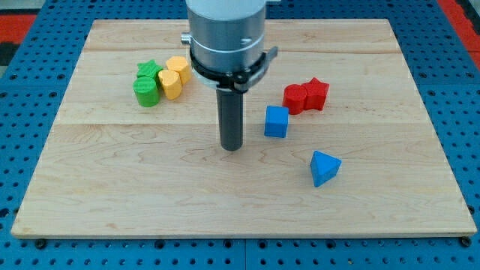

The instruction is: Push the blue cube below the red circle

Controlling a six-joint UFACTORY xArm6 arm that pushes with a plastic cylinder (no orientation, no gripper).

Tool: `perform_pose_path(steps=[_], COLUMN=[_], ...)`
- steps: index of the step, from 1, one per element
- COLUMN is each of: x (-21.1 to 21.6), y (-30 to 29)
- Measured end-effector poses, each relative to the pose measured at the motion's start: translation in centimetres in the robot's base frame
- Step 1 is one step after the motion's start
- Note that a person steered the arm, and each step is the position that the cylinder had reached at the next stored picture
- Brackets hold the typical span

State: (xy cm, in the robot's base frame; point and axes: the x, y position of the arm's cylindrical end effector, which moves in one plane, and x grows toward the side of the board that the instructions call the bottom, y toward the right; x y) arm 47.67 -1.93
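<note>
The blue cube [276, 121] lies on the wooden board just below and left of the red circle [295, 98]. The red circle touches a red star [316, 94] on its right. My tip [232, 148] rests on the board to the left of the blue cube, a short gap apart from it and slightly lower in the view. The rod hangs from the grey arm body at the view's top.
A blue triangle block [324, 167] lies below and right of the cube. At the upper left are a green star [149, 71], a green cylinder [146, 91], a yellow block [178, 69] and a yellow heart-like block [170, 84]. The wooden board [112, 195] sits on a blue pegboard.
</note>
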Motion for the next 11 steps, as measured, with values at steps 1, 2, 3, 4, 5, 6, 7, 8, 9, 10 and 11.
perform_pose_path(steps=[1, 2, 3, 4, 5, 6, 7, 8, 9, 10, 11], x=[-1.5, -1.6, -1.1, 0.5, -1.1, -2.9, -3.0, -1.8, -0.5, 2.8, 6.0], y=[1.5, 3.6, 4.0, 2.8, 4.1, 5.9, 6.2, 3.6, -1.7, -5.3, -4.5])
